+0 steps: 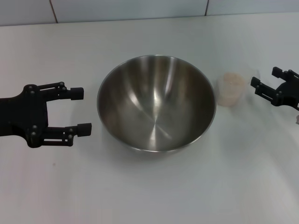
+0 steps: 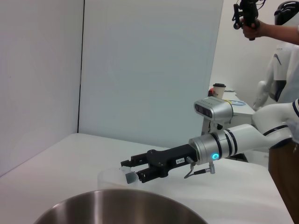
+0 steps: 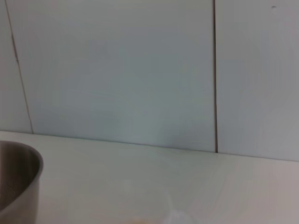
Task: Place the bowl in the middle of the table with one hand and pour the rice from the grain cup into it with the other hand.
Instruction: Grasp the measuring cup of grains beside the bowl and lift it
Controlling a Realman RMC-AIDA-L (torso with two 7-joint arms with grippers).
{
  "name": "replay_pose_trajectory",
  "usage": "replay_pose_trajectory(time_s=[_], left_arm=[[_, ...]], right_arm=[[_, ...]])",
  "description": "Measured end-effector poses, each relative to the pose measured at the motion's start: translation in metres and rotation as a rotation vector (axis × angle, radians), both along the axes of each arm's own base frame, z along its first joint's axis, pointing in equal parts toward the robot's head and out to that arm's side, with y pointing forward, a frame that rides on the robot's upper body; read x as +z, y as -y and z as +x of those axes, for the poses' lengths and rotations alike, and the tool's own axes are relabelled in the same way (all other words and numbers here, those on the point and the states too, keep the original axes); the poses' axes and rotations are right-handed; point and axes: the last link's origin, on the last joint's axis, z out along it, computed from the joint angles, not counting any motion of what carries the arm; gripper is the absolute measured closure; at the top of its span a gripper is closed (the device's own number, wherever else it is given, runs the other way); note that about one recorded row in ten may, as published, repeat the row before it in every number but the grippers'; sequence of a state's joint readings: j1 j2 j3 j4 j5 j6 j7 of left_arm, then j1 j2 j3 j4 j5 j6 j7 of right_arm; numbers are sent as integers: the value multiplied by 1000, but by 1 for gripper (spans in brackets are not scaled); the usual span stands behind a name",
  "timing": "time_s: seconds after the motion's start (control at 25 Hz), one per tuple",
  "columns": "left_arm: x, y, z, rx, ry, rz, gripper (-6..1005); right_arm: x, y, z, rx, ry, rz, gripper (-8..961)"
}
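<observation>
The steel bowl stands upright near the middle of the white table, empty. Its rim fills the near edge of the left wrist view, and its wall shows in the right wrist view. My left gripper is open, level with the bowl's left side and a short gap away. The translucent grain cup stands just right of the bowl with pale rice low inside. My right gripper is open just right of the cup, not touching it. The left wrist view shows this gripper close beside the cup.
A pale wall closes off the table's far edge. In the left wrist view a person holding a controller stands beyond the table, with a cluttered desk behind the right arm.
</observation>
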State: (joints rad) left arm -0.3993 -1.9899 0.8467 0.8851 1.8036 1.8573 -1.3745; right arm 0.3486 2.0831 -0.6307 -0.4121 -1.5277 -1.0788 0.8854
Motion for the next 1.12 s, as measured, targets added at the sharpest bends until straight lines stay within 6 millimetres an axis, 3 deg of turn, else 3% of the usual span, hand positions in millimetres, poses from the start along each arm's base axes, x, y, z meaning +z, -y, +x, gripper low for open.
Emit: replay_pose_trajectory(time_s=[0.52, 1.12], left_arm=[[1, -3, 1, -4, -7, 5, 153], [2, -6, 2, -17, -18, 17, 153]], right_arm=[[-4, -14, -6, -9, 12, -6, 275], [-4, -17, -8, -3, 12, -2, 285]])
